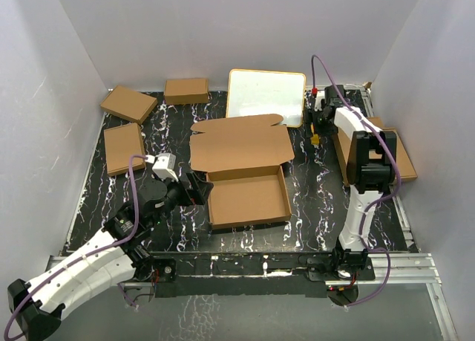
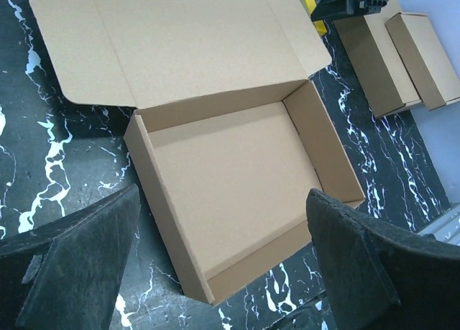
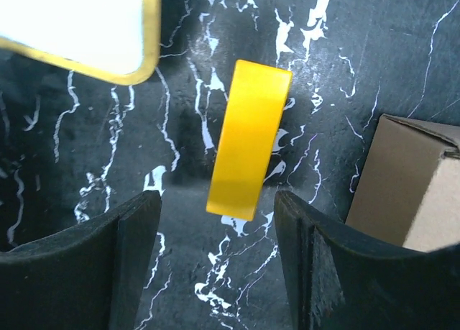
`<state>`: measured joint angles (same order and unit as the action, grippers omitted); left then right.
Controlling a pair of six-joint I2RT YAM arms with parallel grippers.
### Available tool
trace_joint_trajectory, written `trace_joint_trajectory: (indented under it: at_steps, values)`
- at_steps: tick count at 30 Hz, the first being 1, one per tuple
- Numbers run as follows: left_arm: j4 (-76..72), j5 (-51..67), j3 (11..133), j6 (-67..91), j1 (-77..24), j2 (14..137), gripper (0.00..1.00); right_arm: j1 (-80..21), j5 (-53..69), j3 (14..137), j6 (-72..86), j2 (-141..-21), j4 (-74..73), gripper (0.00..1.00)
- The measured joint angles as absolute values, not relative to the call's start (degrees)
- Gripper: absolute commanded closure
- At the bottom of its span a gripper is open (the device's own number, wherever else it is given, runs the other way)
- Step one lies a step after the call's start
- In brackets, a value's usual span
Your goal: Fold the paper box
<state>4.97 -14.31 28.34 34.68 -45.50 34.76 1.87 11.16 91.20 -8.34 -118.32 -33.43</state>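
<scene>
The paper box [image 1: 249,200] lies mid-table as a brown tray with its four walls standing. Its lid [image 1: 241,144] is open and lies flat towards the far side. In the left wrist view the tray [image 2: 237,186] fills the middle and the lid [image 2: 180,42] the top. My left gripper [image 1: 199,189] is open and empty, just left of the tray's left wall; its fingers [image 2: 86,258] frame the tray's near corner from above. My right gripper [image 1: 319,125] is open and empty at the far right, above a yellow block [image 3: 249,136].
A white board with a tan frame [image 1: 266,96] lies behind the lid. Three ready-folded brown boxes [image 1: 128,104] lie at the far left, and more [image 1: 375,155] lie at the right under my right arm. White walls enclose the table.
</scene>
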Motion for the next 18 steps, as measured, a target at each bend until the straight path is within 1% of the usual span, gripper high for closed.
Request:
trace_joint_trajectory:
  at_steps: [4, 5, 9, 10, 11, 12, 14, 18]
  values:
    - [5.2, -15.0, 28.1, 34.6, -45.5, 34.8, 0.03, 1.4, 7.7, 93.4, -7.9, -121.2, -34.7, 0.35]
    - [5.2, -15.2, 28.1, 34.5, -45.5, 34.8, 0.03, 1.3, 7.0, 94.0, -7.8, -121.8, -34.7, 0.39]
    - [5.3, -15.6, 28.1, 34.5, -45.5, 35.2, 0.03, 1.2, 5.4, 95.4, -7.6, -123.8, -34.8, 0.46]
    - [5.4, -15.6, 28.1, 34.5, -45.5, 35.3, 0.03, 1.2, 5.2, 95.7, -7.5, -124.1, -34.9, 0.5]
    - [5.7, -15.7, 28.1, 34.5, -45.5, 35.3, 0.03, 1.2, 5.0, 95.9, -7.6, -124.4, -35.0, 0.59]
    - [5.9, -15.7, 28.1, 34.5, -45.5, 35.2, 0.03, 1.2, 4.9, 96.2, -7.5, -124.7, -35.1, 0.65]
    - [6.4, -15.9, 28.1, 34.5, -45.5, 35.1, 0.03, 1.2, 4.6, 97.1, -7.7, -125.5, -35.4, 0.68]
    - [7.1, -16.2, 28.1, 34.6, -45.5, 34.6, 0.03, 1.2, 4.5, 98.2, -7.7, -126.2, -35.6, 0.68]
